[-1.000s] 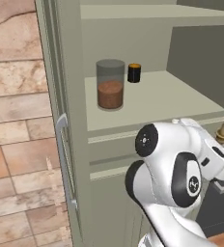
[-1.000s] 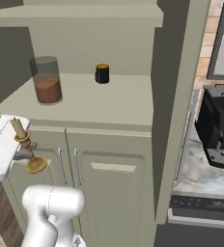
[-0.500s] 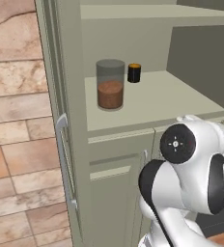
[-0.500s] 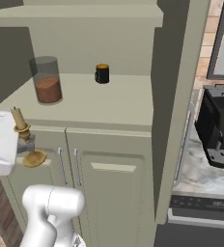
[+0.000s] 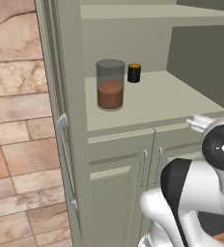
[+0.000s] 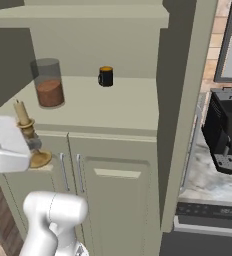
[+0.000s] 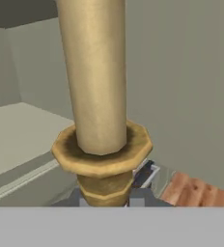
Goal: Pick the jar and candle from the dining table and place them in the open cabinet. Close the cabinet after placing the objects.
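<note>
Right base view has the candle [image 6: 29, 137] upright in the gripper [image 6: 30, 145], just outside the cabinet [image 6: 178, 100] at its left front edge, base about level with the shelf [image 6: 103, 107]. The fingers pinch its thin stem. It looks light and stiff but top-heavy and smooth, so a low stem grip seems right. The jar [image 6: 48, 83] already stands on the shelf, with a black cylinder [image 6: 106, 76] farther back.
</note>
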Robot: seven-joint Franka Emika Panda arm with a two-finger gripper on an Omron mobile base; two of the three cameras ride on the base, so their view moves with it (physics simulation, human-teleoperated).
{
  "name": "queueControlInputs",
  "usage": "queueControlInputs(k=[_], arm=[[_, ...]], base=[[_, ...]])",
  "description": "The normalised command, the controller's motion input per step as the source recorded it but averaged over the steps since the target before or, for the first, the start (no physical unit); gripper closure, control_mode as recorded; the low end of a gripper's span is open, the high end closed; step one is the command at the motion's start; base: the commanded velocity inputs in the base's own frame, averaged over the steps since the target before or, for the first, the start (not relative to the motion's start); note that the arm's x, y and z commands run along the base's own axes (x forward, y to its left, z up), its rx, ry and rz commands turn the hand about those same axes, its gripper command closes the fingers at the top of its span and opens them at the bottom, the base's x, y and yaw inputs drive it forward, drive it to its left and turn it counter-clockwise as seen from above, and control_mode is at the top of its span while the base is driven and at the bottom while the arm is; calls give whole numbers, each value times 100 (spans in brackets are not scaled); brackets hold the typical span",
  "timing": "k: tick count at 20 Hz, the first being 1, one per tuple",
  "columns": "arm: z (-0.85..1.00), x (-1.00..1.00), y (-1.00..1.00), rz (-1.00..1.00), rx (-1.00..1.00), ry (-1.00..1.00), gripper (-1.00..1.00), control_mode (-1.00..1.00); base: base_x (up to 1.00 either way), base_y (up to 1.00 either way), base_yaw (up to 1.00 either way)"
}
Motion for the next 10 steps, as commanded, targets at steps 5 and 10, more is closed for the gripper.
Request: queueControlInputs(k=[5, 10], arm=[[14, 0, 0, 27, -13, 4, 100, -100], [3, 0, 0, 26, -2, 0, 100, -100]], base=[[0, 0, 0], [0, 0, 0]])
